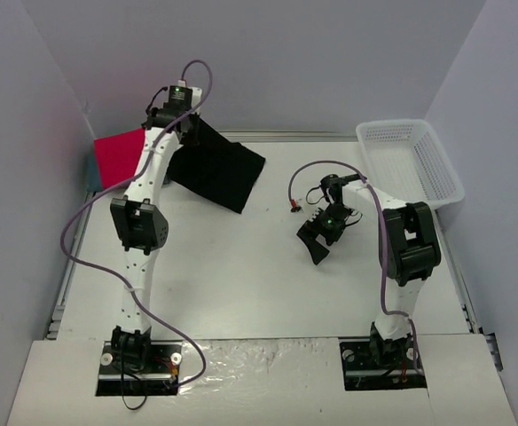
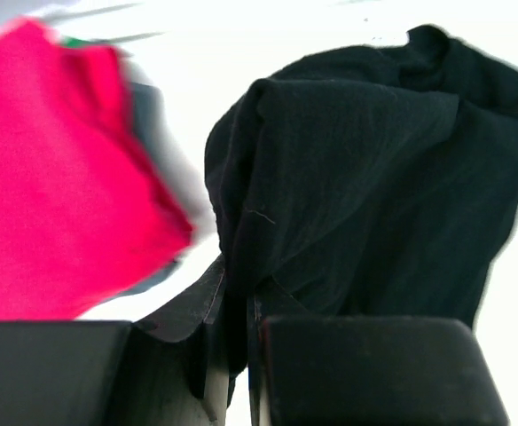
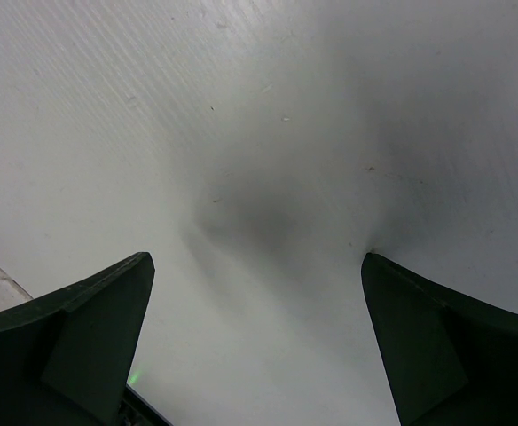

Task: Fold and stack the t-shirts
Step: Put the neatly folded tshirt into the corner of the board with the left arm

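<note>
My left gripper (image 1: 189, 126) is at the far left of the table, shut on an edge of the black t-shirt (image 1: 219, 169). The cloth hangs from it and drapes down onto the table. In the left wrist view the black t-shirt (image 2: 374, 177) is pinched between the closed fingers of the left gripper (image 2: 237, 297). The folded red-pink t-shirt (image 1: 117, 155) lies flat by the left wall, and this red-pink t-shirt (image 2: 55, 177) sits left of the jaws. A teal-blue t-shirt edge (image 1: 91, 174) peeks out under it. My right gripper (image 1: 316, 241) hovers open over bare table, and the right gripper (image 3: 259, 342) holds nothing.
A white mesh basket (image 1: 412, 160) stands at the back right corner, beside the right arm. Walls close in on the left, back and right of the table (image 1: 259, 275). Cables loop off both arms.
</note>
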### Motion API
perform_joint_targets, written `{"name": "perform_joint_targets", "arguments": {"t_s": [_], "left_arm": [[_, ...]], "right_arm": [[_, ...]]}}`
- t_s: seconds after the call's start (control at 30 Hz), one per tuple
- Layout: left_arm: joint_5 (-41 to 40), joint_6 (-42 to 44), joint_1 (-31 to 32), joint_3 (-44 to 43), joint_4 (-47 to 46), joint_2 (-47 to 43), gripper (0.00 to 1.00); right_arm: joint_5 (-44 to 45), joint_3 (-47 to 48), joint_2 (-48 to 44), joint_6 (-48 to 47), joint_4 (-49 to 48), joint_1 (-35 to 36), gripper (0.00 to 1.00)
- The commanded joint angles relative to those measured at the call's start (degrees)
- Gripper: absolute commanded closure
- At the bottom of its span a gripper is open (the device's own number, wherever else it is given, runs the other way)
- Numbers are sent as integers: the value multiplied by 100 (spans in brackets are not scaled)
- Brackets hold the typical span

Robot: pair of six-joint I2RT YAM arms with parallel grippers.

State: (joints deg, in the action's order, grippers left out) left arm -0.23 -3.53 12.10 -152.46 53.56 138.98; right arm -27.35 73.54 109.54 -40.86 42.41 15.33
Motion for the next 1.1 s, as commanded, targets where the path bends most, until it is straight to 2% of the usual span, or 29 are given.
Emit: {"name": "perform_joint_targets", "arguments": {"t_s": [0.0, 0.13, 0.27, 0.57, 1.07], "left_arm": [[-128, -288, -470, -275, -381, -845, 98], [14, -350, -752, -214, -583, -969, 98], [-293, -219, -858, -266, -733, -820, 98], [-364, -139, -876, -609, -1023, -407, 98], [-337, -315, -972, -627, -1356, -635, 98]], "right_arm": [[-156, -85, 15, -115, 215, -39, 0], [-148, -94, 85, -106, 224, -30, 0], [-147, -120, 103, -124, 224, -30, 0], [-51, -164, 322, -150, 232, -30, 0], [46, -208, 437, -141, 224, 14, 0]]}}
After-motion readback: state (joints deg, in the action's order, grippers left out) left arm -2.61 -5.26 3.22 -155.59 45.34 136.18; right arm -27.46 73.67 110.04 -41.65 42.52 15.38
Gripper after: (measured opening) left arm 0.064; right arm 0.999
